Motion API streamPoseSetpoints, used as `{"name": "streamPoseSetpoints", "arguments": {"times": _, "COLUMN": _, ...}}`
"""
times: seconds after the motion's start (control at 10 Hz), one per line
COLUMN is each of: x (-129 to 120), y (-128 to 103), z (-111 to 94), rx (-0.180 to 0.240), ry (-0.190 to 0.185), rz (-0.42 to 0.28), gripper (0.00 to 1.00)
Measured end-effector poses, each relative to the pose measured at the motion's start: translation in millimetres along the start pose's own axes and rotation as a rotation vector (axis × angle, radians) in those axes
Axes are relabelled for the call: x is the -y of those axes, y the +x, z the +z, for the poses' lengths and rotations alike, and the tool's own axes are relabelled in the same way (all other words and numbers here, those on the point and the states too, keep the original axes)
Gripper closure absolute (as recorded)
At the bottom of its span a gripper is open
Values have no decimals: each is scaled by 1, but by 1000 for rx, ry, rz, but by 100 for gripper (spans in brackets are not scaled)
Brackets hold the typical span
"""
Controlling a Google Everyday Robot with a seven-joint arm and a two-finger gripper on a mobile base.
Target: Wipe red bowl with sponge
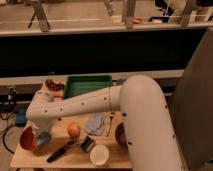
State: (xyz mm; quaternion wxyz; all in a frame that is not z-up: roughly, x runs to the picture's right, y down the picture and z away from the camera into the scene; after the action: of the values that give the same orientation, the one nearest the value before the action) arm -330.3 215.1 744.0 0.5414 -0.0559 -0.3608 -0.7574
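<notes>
A red bowl (26, 140) sits at the front left corner of the wooden table (75, 159). My white arm reaches from the right across the table and bends down at the left. My gripper (41, 136) hangs at its end, right over the bowl's right rim. A bluish-grey sponge (43, 140) shows at the gripper's tip, touching or just inside the bowl's right side. The arm hides how the sponge is held.
A green tray (87, 85) stands at the back with a red object (54, 85) to its left. An orange fruit (73, 130), a grey cloth (96, 123), a black utensil (61, 151), a white cup (99, 154) and a dark bowl (120, 136) lie to the right of the gripper.
</notes>
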Motion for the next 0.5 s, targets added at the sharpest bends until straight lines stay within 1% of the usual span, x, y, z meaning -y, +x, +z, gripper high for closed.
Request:
{"name": "streamPoseSetpoints", "arguments": {"times": 0.2, "x": 8, "y": 10, "z": 2, "rx": -1, "ry": -21, "rz": -31, "gripper": 95}}
{"name": "streamPoseSetpoints", "arguments": {"times": 0.5, "x": 24, "y": 21, "z": 7, "rx": 10, "ry": -45, "rz": -84, "gripper": 95}}
